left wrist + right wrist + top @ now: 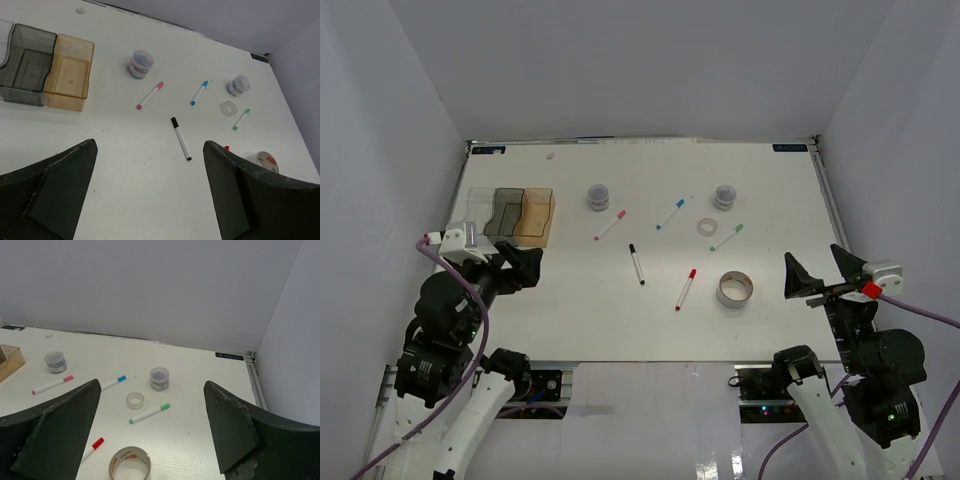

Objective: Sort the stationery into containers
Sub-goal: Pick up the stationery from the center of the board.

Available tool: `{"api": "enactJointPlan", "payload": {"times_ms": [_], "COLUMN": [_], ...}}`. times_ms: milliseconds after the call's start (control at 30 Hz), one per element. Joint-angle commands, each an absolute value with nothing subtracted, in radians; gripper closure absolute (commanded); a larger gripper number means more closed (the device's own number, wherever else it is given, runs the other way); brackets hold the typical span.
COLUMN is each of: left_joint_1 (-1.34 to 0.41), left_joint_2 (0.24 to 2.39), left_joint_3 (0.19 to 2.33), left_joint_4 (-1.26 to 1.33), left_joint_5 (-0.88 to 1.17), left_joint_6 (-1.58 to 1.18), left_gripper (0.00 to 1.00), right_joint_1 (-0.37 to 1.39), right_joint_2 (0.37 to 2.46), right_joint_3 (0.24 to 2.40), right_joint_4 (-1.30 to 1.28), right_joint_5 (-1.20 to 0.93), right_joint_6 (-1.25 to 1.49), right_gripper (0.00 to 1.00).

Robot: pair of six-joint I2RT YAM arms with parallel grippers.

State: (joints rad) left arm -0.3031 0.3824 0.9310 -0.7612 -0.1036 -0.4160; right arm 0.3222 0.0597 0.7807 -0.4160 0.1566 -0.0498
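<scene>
Right gripper [823, 272] splayed, empty; large tape roll [735, 288] lies just left of it, well apart from left gripper [502, 258], likewise splayed.

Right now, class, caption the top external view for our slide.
Both open, left end effector and right end effector flank five markers, two tape rolls and two jars; three bins stand at left.

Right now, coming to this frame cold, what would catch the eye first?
Stationery lies scattered across the table: pink marker, blue marker, green marker, black marker, red marker, small tape roll, large tape roll, left jar, right jar. At the left edge the clear bin, grey bin and amber bin stand in a row, nothing visible inside. The left gripper and right gripper hang open at the near sides, holding nothing.
</scene>
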Motion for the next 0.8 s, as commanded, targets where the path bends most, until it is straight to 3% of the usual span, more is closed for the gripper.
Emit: {"api": "enactJointPlan", "payload": {"times_ms": [0,467,600,767], "left_joint_1": [-0.302,-0.304,-0.302,-0.302], "left_joint_2": [0.397,0.58,0.742,1.099], "left_joint_3": [0.922,0.862,0.864,1.004], "left_joint_4": [-0.758,-0.687,-0.577,-0.505], "left_joint_5": [-0.08,-0.068,-0.028,-0.026], "left_joint_6": [-0.445,-0.48,-0.479,-0.436], "left_gripper": [0.02,0.02,0.02,0.02], "right_joint_1": [0.327,0.327,0.327,0.327], "right_joint_2": [0.09,0.241,0.297,0.322], "right_joint_3": [0.764,0.678,0.664,0.624], "right_joint_4": [-0.376,-0.371,-0.377,-0.371], "right_joint_5": [0.106,0.054,0.051,0.097], "right_joint_6": [-0.02,0.136,0.141,0.189], "right_gripper": [0.1,0.1,0.1,0.1]}}
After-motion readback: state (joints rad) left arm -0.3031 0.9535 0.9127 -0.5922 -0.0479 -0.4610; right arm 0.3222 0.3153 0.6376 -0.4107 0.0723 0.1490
